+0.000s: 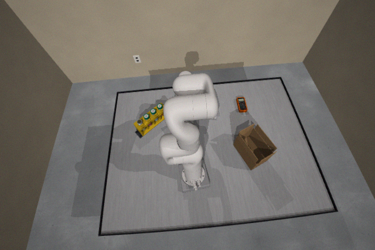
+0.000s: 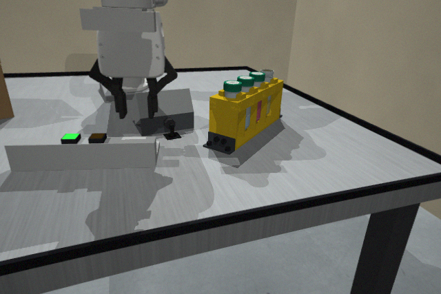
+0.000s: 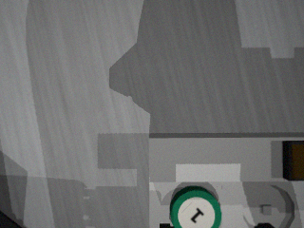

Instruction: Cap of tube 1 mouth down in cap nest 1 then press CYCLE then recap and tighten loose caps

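Nearest me in the exterior view is the tray point(image 2: 81, 157). Its front wall hides the nests, but the green lamp point(image 2: 70, 137) is lit and the amber lamp point(image 2: 97, 137) beside it is dark. I judge the aspirate step has ended and the cap may come out.

Just behind the tray wall hangs the gripper point(image 2: 137, 114), pointing straight down. Its jaws are about half open with nothing between them. The wrist view shows cap 1 point(image 3: 196, 215) at the bottom edge, marked face up in its nest, so mouth down.

My worry is alignment. The cap looks slightly off centre below the jaws. If I go down like this, a finger could land on the cap rim and tip it, or catch the nest wall. A skewed grip would then mean a crooked start on the thread.

Further back is the key housing point(image 2: 171, 105), close enough for the gripper to brush it.

Farthest is the station point(image 2: 231, 116), with tube 1 point(image 2: 267, 71) open at its far end. The capped tubes point(image 2: 232, 86) stand right beside it, and a careless approach could knock one of their caps loose.
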Controlling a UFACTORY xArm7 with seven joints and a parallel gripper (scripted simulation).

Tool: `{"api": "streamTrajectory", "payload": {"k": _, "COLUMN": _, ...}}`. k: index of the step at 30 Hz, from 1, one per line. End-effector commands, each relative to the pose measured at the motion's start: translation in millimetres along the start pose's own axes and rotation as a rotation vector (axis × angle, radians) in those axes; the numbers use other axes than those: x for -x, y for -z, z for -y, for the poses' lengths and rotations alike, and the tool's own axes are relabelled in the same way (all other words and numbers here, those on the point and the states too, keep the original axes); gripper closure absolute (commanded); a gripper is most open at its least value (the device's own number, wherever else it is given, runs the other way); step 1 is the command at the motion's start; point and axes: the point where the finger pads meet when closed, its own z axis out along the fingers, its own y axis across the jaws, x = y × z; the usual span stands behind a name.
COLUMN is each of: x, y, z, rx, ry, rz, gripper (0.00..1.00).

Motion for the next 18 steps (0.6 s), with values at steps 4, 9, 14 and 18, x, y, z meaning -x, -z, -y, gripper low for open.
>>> {"api": "streamTrajectory", "payload": {"k": 4, "x": -4.9, "y": -40.6, "z": 1.2, "rx": -0.001, "ry": 0.0, "rz": -0.005, "gripper": 0.54}}
{"api": "streamTrajectory", "payload": {"k": 9, "x": -4.9, "y": -45.1, "z": 1.2, "rx": -0.001, "ry": 0.0, "rz": -0.005, "gripper": 0.54}}
{"api": "streamTrajectory", "payload": {"k": 14, "x": -4.9, "y": -45.1, "z": 1.2, "rx": -0.001, "ry": 0.0, "rz": -0.005, "gripper": 0.54}}
{"api": "streamTrajectory", "payload": {"k": 18, "x": -4.9, "y": -46.1, "z": 1.2, "rx": -0.001, "ry": 0.0, "rz": -0.005, "gripper": 0.54}}
